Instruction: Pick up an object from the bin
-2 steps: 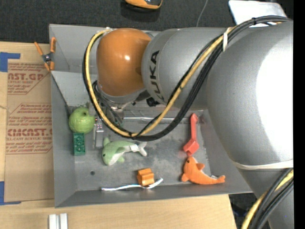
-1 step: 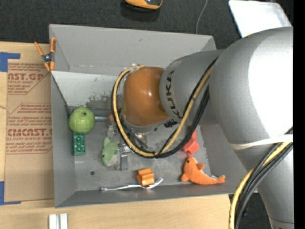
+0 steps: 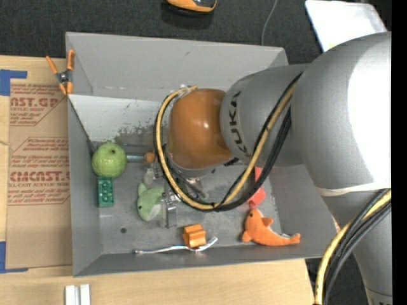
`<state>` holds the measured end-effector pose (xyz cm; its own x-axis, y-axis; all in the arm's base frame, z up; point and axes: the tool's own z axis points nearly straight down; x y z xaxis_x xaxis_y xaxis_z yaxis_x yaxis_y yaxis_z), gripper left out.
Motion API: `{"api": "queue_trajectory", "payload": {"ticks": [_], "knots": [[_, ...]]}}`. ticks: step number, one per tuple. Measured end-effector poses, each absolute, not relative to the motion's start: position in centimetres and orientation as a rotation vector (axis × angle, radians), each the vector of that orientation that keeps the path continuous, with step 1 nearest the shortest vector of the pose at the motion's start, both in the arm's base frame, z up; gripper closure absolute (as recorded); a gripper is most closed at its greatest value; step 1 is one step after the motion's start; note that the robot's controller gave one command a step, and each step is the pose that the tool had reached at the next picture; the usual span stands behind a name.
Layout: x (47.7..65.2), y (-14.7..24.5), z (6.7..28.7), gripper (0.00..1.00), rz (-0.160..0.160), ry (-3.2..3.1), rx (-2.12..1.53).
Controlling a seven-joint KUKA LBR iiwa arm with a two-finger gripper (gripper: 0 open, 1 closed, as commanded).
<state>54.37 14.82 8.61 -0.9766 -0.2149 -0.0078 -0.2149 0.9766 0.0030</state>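
Note:
My gripper (image 3: 170, 212) reaches down below the arm's orange cover, in the middle of the bin's floor. Its tip stands right beside the right edge of a pale green soft toy (image 3: 149, 202); whether it touches the toy I cannot tell. A small orange block (image 3: 194, 235) lies just to the lower right of the gripper. A thin silver utensil (image 3: 172, 249) lies along the front of the floor below them.
A green apple (image 3: 109, 160) sits at the left wall with a green studded brick (image 3: 105, 192) below it. An orange fish-shaped toy (image 3: 264, 230) lies at the front right, and a red piece (image 3: 257, 196) shows partly under the arm. The arm covers the bin's back right.

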Motion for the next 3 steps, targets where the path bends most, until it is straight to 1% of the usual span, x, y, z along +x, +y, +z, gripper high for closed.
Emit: {"api": "queue_trajectory", "payload": {"ticks": [1,2,3], "knots": [[54.7,14.7,6.9,0.00,0.003,3.131,-0.254],[55.3,12.4,7.0,0.00,0.006,3.119,-0.277],[55.0,13.9,6.9,1.00,0.010,3.123,-0.265]]}}
